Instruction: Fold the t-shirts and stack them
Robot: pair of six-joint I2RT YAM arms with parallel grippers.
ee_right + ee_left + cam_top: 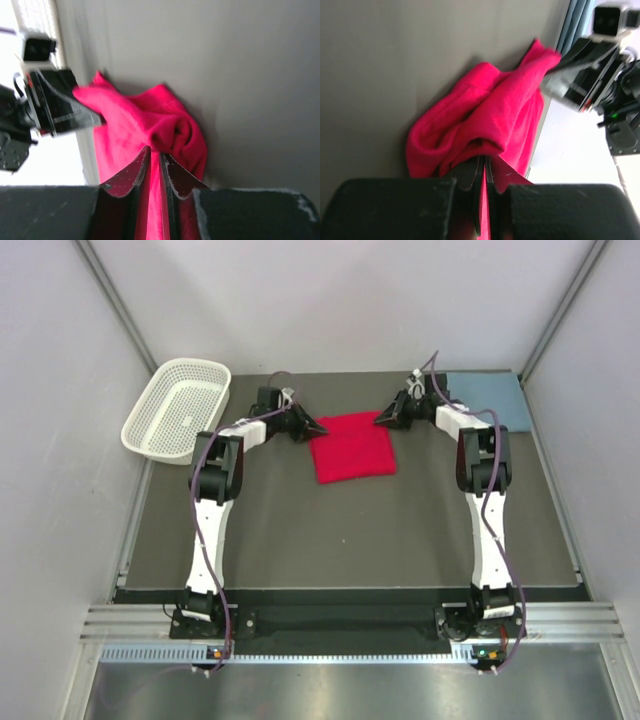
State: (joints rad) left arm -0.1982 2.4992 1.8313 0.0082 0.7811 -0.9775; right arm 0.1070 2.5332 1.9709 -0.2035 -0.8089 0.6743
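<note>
The red t-shirt (352,447) lies folded into a rough square in the middle of the dark table. My left gripper (318,427) is at its far left corner. In the left wrist view the left gripper (485,162) is shut on a thin fold of the red t-shirt (485,115), which bunches up just beyond the fingertips. My right gripper (380,420) is at the far right corner. The right wrist view shows that gripper (156,152) shut on the red t-shirt (150,120), with cloth filling the narrow gap. The blue-grey t-shirt (487,400) lies flat at the back right.
A white mesh basket (180,408) stands at the back left, partly over the table's edge. Grey walls close in the table on both sides and at the back. Each wrist view shows the other arm's gripper just across the shirt.
</note>
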